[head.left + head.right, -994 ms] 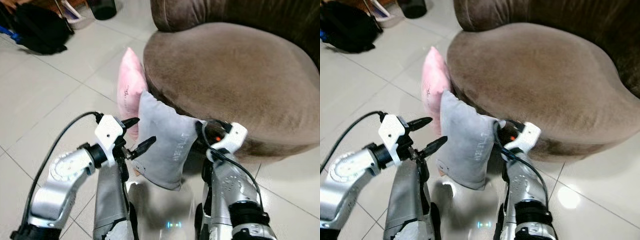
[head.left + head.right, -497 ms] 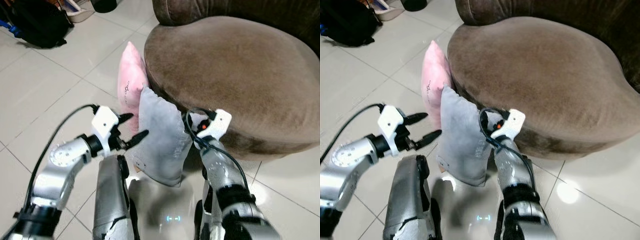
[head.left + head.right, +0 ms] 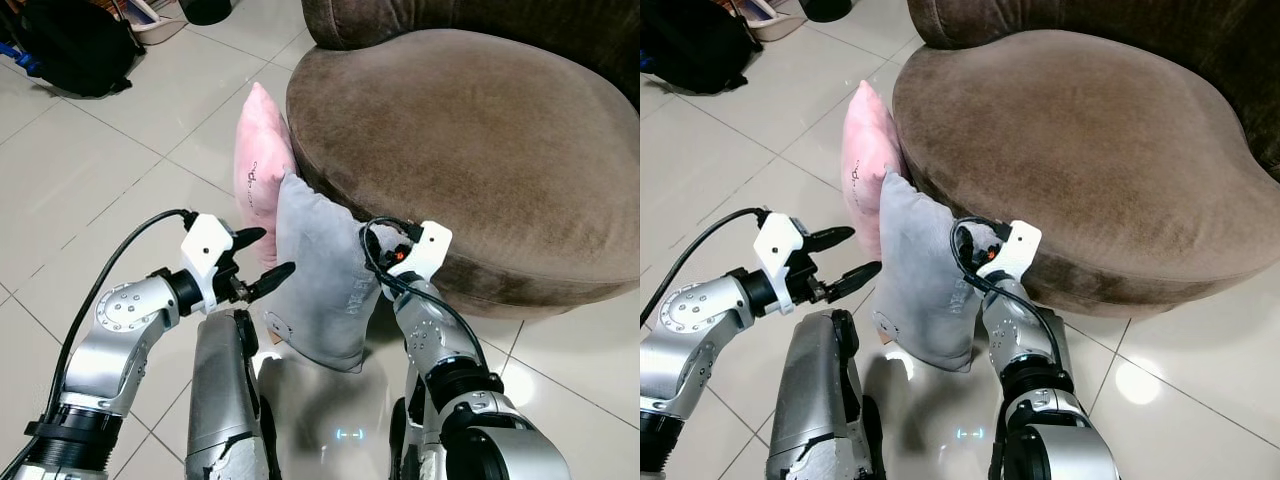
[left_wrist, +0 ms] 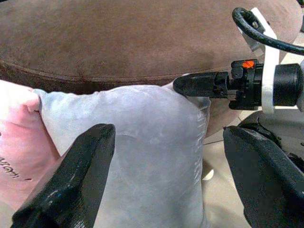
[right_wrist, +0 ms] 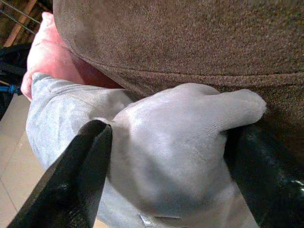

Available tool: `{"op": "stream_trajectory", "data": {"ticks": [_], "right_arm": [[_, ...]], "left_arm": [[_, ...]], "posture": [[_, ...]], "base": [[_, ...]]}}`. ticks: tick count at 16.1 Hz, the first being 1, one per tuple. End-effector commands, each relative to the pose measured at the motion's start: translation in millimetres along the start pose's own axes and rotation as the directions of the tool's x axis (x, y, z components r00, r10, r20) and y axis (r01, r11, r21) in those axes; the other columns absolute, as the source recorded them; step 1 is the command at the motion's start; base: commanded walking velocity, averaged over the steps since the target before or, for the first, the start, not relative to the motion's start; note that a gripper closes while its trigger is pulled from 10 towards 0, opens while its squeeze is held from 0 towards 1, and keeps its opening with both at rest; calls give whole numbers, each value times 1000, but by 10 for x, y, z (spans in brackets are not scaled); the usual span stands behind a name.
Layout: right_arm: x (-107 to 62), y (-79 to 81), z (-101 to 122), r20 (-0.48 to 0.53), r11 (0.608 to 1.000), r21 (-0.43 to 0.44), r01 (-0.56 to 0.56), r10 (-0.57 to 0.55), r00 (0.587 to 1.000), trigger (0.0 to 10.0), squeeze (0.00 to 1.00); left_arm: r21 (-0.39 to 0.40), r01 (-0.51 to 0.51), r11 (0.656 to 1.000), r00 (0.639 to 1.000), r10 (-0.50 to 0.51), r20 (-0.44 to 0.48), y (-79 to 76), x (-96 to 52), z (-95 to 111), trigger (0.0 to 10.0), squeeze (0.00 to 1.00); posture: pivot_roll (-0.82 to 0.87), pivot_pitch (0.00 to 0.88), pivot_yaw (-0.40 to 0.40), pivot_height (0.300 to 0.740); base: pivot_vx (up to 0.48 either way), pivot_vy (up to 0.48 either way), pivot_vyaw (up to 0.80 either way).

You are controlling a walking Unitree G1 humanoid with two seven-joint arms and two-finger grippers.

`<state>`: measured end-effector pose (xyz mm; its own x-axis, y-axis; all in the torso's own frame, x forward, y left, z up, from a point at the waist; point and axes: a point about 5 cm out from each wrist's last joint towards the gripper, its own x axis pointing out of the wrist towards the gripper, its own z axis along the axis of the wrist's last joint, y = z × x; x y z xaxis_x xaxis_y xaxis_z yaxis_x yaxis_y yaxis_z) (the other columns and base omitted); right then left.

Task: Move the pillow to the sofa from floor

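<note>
**Grey pillow at the sofa's foot**

The brown sofa (image 3: 470, 150) rose just behind the grey pillow (image 3: 320, 270), which stood upright on the floor (image 3: 120, 190) beside a pink pillow (image 3: 262, 150). The right gripper (image 5: 166, 156) stood open around its top corner; the left gripper (image 3: 262, 262), spread, waited just beside its left face.

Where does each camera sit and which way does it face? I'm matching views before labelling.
Head eyes: look down past both arms at the grey pillow, pink pillow and sofa.
Left wrist: along the open left gripper at the grey pillow; the right gripper's finger shows.
Right wrist: along the right gripper, open around a pillow corner.
Shared: the grey pillow.
</note>
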<state>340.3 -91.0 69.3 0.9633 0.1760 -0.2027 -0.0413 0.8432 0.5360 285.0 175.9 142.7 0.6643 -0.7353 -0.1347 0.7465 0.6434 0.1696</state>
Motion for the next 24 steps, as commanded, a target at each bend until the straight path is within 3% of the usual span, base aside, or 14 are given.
{"op": "stream_trajectory", "data": {"ticks": [1, 17, 20, 24], "right_arm": [[9, 83, -74, -24, 1000, 7, -23, 23, 999, 0, 0], [39, 91, -31, 5, 996, 37, -75, 75, 997, 0, 0], [12, 148, 9, 35, 992, 43, -122, 121, 992, 0, 0], [-196, 344, 173, 124, 966, 29, -256, 251, 960, 0, 0]], "left_arm": [[5, -15, 1000, 1000, 15, -10, 41, -45, -18, 10000, 0], [6, -9, 1000, 1000, 9, -3, 39, 8, -40, 10000, 0], [-2, -11, 1000, 1000, 11, 0, 24, 46, -62, 10000, 0], [-34, -25, 999, 999, 26, 32, -19, 152, -95, 10000, 0]], "posture": [[158, 249, 67, 460], [152, 236, 68, 460], [129, 220, 61, 460], [64, 171, 42, 460]], "base": [[0, 0, 0], [0, 0, 0], [0, 0, 0], [0, 0, 0]]}}
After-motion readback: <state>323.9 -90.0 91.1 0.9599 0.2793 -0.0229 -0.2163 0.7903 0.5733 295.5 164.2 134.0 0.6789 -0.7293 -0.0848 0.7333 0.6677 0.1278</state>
